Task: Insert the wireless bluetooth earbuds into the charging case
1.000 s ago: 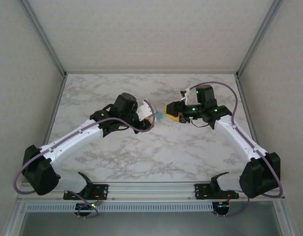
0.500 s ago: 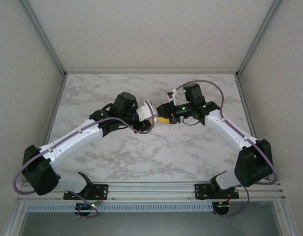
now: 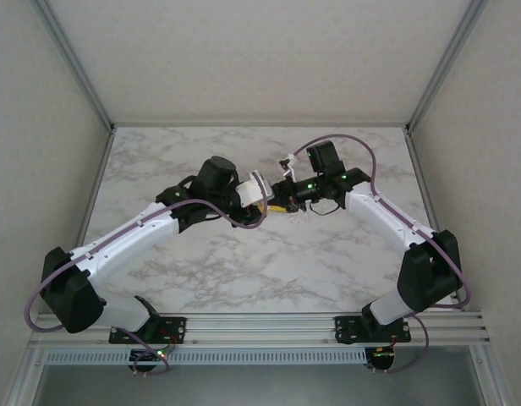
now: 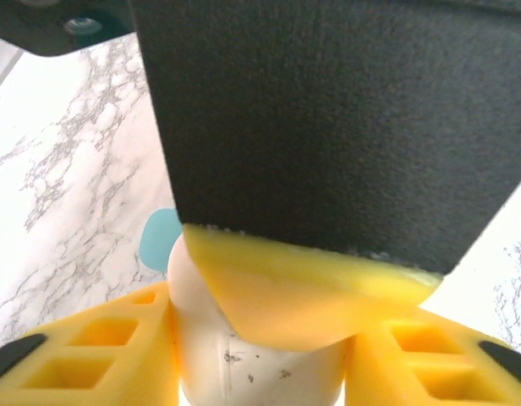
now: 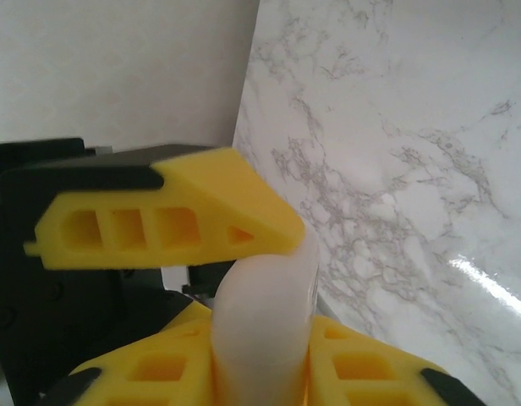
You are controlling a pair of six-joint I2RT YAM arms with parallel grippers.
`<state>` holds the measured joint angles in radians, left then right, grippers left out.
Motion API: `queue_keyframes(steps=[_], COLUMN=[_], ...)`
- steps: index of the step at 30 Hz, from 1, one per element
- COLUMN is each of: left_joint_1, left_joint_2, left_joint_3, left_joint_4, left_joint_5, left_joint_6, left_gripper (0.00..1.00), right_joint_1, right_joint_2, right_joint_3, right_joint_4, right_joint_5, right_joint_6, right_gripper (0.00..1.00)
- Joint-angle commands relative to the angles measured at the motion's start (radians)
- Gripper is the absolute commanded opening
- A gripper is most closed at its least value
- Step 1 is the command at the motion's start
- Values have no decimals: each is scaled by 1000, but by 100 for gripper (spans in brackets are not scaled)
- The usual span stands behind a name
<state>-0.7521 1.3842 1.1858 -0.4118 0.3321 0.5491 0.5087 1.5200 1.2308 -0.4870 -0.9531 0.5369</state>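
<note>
The white charging case [image 4: 244, 372] sits over the middle of the marble table [image 3: 244, 271]. It is pinched between the yellow fingers of the left claw [image 4: 259, 342] and, from the opposite side, those of the right claw [image 5: 262, 351], only the right one closing onto it. A teal piece [image 4: 157, 241] shows just behind the case; whether it is an earbud cannot be told.

Top camera sits above and behind my bases, facing down over the whole desk [image 3: 201, 271]. Each wrist camera looks along its own fingers [image 5: 159, 372] at very close range. Overlap: the spot mid-desk where my left hand [image 3: 268, 202] and right hand [image 3: 280, 205] meet. There each wrist view catches the other's finger against a white case [image 4: 260, 359].
</note>
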Motion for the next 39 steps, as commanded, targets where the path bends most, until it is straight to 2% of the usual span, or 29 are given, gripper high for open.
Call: queue_keyframes(steps=[1,3,5,10,15,18,23,29,33,39], left_joint_1=[-8,-4,13,114,239,256,257,253,226,197], left_joint_2=[-7,-22,-59,-173,-226,-223,-177,-142,-108,-77], left_joint_3=[19,10,-10,-103,-181,-161,-97,-73,-37,0], left_joint_4=[3,22,67,245,419,435,482,582,593,600], left_joint_5=[-1,0,30,232,465,541,685,712,730,740], left_joint_6=[-4,-34,-94,-313,-548,-609,-702,-776,-782,-793], left_gripper=[57,63,75,80,76,73,72,72,69,57], right_joint_1=[-2,-7,-19,-60,-84,-87,-85,-77,-63,-56], right_joint_2=[-12,-26,-60,-163,-247,-269,-263,-270,-279,-292], right_joint_3=[23,19,-8,-98,-179,-211,-184,-186,-192,-197], right_joint_4=[-27,-6,65,269,482,624,696,805,845,889], right_joint_5=[27,28,21,17,-3,-53,-134,-151,-143,-133], right_joint_6=[-37,-41,-48,-98,-185,-216,-225,-168,-152,-124], right_gripper=[21,19,18,16,15,14,14,13,13,13])
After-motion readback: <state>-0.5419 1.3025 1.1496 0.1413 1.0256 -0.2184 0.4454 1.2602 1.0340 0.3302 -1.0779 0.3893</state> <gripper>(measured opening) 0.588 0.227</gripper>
